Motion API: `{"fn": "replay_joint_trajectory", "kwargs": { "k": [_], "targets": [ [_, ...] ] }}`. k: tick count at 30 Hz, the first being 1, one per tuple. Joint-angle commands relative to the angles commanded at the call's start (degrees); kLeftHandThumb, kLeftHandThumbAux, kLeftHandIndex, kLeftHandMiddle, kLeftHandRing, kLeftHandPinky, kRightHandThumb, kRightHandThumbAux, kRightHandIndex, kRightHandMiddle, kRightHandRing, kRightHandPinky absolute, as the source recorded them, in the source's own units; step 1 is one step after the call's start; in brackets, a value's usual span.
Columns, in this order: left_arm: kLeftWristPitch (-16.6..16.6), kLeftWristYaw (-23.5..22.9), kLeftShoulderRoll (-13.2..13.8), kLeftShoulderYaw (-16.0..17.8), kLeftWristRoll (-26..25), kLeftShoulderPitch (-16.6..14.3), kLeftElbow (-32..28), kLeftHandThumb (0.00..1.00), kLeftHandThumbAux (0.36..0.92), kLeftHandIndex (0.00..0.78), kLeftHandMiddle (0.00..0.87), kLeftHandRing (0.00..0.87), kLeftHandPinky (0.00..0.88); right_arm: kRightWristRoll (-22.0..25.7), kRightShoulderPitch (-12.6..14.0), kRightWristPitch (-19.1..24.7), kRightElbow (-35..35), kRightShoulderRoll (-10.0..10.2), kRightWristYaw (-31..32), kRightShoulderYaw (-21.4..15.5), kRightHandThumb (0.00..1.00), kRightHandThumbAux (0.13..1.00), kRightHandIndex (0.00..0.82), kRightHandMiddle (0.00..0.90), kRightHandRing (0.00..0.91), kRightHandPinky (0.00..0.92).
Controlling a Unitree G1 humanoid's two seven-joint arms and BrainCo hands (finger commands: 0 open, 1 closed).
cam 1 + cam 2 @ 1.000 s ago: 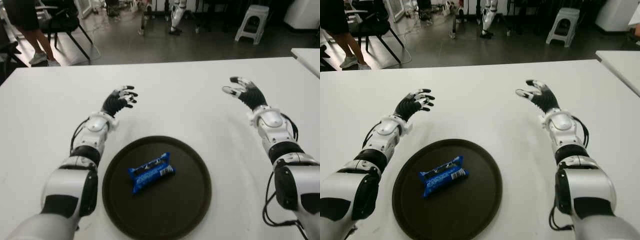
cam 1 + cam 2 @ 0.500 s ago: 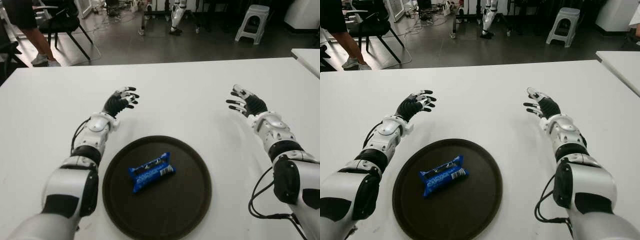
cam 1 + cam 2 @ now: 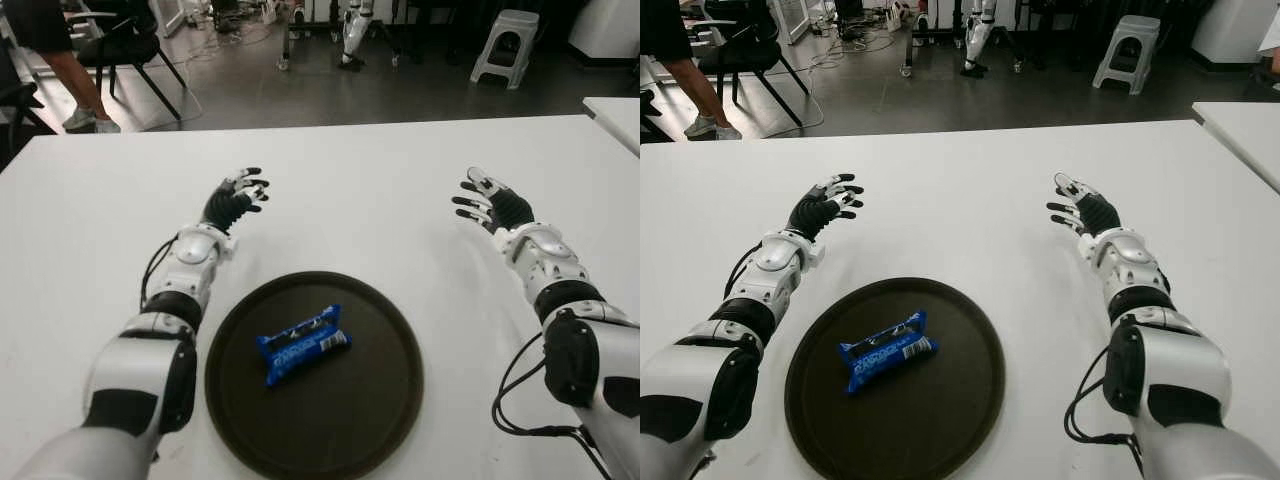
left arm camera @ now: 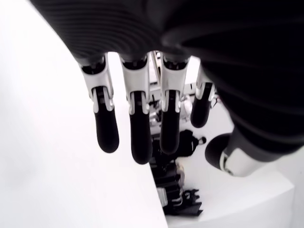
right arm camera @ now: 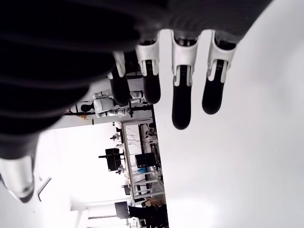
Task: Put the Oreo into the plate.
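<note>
Task item: the Oreo [image 3: 302, 345], a blue wrapped pack, lies flat inside the plate [image 3: 380, 420], a dark round tray at the near centre of the white table [image 3: 350, 190]. The pack sits slightly left of the plate's middle, angled, fully within the rim and clear of the edge.

Left hand [image 3: 233, 200]: it shows beyond the plate on the far left side, well apart from the Oreo. Its wrist view shows the fingers [image 4: 136, 130] extended and loosely spread, with nothing between them and the thumb. The hand holds nothing. Whether it touches the table cannot be told.

Right hand [image 3: 489, 205]: it shows to the far right of the plate, also well apart from the Oreo. Its wrist view shows the fingers [image 5: 179, 102] stretched out and separated, empty. Contact with the table cannot be confirmed.

Surroundings: beyond the table's far edge there is a dark floor with a white stool [image 3: 505, 45], a chair [image 3: 130, 45] and the legs of a person [image 3: 65, 70] at far left. A second white table corner [image 3: 615, 115] shows at far right. None of these bears on the task.

Assessment: judged from the present layout, the placement is complete. The Oreo is in the plate and neither hand is on it. Nothing appears left to do beyond bringing the arms to a resting pose, if that is required. No hazard to the placed item is apparent, since both hands stand clear of the plate.
</note>
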Motion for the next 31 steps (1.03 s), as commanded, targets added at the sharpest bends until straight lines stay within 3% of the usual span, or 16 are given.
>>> {"fn": "replay_joint_trajectory", "kwargs": {
  "k": [9, 18, 31],
  "targets": [
    [-0.61, 1.86, -0.43, 0.4, -0.28, -0.09, -0.03, 0.142, 0.544, 0.191, 0.228, 0.217, 0.214, -4.22, 0.17, -2.12, 0.19, 0.45, -5.72, 3.69, 0.0, 0.596, 0.188, 0.236, 0.241, 0.247],
    [-1.09, 4.12, -0.91, 1.68, -0.94, -0.36, 0.14, 0.159, 0.564, 0.181, 0.209, 0.198, 0.186, -6.72, 0.05, -2.15, 0.26, 0.56, -8.81, 5.86, 0.0, 0.569, 0.216, 0.255, 0.248, 0.237],
    [1.3, 4.59, 0.03, 5.19, -3.48, -1.31, 1.74, 0.125, 0.561, 0.077, 0.089, 0.066, 0.063, -9.27, 0.05, -2.62, 0.41, 0.65, -11.92, 8.14, 0.0, 0.548, 0.247, 0.255, 0.229, 0.184]
  ]
}}
